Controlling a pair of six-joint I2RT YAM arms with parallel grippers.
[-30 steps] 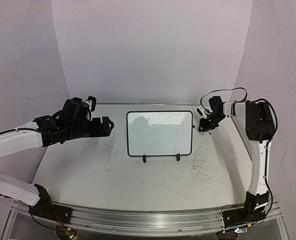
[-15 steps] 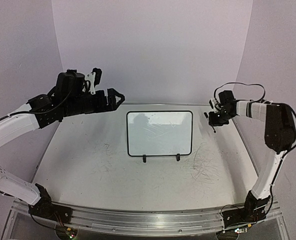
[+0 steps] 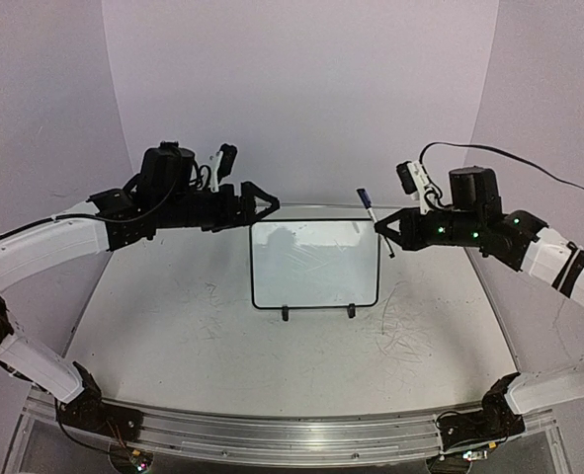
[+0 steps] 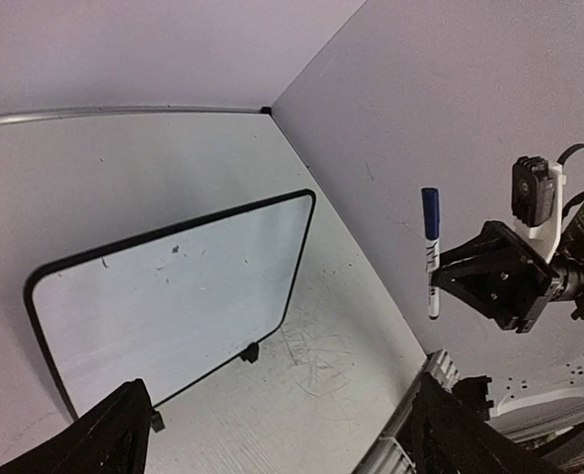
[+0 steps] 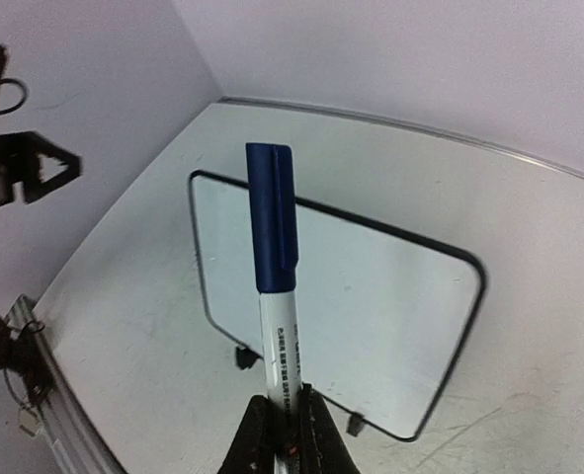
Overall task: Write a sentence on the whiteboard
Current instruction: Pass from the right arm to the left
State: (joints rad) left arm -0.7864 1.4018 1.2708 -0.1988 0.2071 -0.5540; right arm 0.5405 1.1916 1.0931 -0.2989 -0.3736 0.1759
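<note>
On the scuffed tabletop (image 3: 222, 346), the whiteboard (image 3: 314, 262) rests at the centre, its two black feet toward six o'clock. Above its far corners, the left gripper (image 3: 272, 204) hangs at eleven o'clock, jaws spread wide and empty. At one o'clock the right gripper (image 3: 379, 226) pinches a blue-capped marker (image 3: 369, 207), cap uppermost.

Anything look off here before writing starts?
Two things. The marker in the right gripper has its blue cap on, so it can't write yet. Grey scribbles mark the table beside the whiteboard, on the right arm's side.
</note>
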